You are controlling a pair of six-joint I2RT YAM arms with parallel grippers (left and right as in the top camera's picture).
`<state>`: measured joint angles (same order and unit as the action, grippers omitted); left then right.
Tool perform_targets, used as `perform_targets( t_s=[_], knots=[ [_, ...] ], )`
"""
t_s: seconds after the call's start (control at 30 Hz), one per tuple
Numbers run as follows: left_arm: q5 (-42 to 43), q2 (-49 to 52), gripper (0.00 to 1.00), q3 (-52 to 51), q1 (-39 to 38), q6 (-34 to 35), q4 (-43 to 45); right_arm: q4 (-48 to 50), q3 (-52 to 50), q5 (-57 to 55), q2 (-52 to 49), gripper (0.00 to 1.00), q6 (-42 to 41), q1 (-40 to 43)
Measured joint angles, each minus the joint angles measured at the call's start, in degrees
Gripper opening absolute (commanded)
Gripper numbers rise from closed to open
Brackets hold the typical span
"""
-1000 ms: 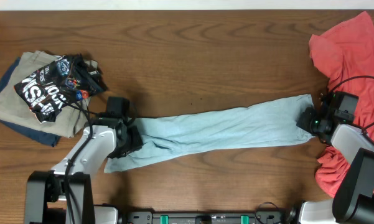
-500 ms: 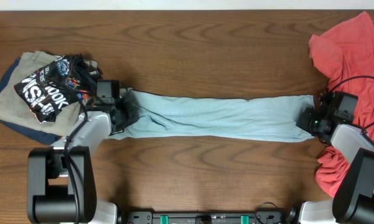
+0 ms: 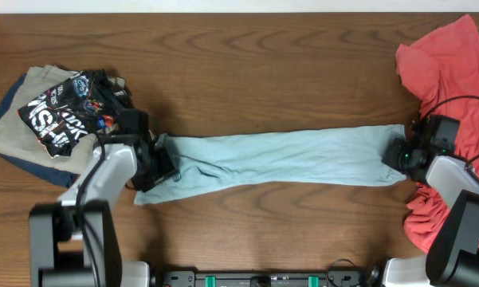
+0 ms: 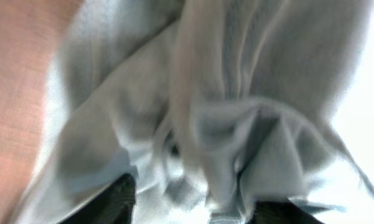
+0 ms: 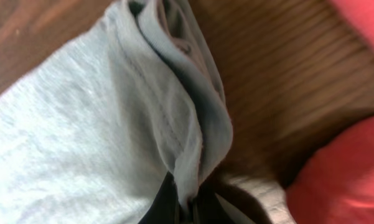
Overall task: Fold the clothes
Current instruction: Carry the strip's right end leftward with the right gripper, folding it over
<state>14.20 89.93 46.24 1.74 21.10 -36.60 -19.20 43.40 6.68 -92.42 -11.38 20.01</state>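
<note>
I see the light-blue T-shirt (image 3: 279, 159) pulled into a long band running left to right across the tabletop (image 3: 263, 72). My left fingers (image 4: 115, 199) are opening at its bunched left end. My right fingers (image 5: 163, 205) pinch its right end, just beside the coral-red shirt (image 3: 454, 56) heaped at the right edge.

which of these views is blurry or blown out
Left wrist: heavy motion blur, the blue shirt is smeared and the right edge is blown out to white. Right wrist: the blue folds are fairly sharp, while the red shirt at the edge is soft. Overhead: sharp and evenly lit, with no glare on the table.
</note>
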Motion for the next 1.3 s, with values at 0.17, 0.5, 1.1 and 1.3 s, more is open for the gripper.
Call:
perform_targets(
  t_s=[0.17, 0.5, 1.1, 1.3],
  knots=[
    [0.33, -8.66, 0.62, -0.15, 0.00, -0.35, -3.54, -8.50, 7.39, -0.72, 0.00, 0.01, 1.16, -0.98],
    [0.48, -11.61, 0.63, -0.15, 0.00, -0.37, -6.10, -20.48, 14.21, -0.87, 0.02, 0.01, 3.80, -14.86],
    [0.48, -11.61, 0.64, -1.84, 0.00, -0.37, -6.27, -21.55, 14.21, -0.90, 0.00, 0.01, -0.70, -37.05],
    [0.48, -11.61, 0.64, -2.51, 0.00, -0.37, -6.32, -20.44, 14.21, -0.59, 0.02, 0.01, -3.67, -40.15]
  ],
)
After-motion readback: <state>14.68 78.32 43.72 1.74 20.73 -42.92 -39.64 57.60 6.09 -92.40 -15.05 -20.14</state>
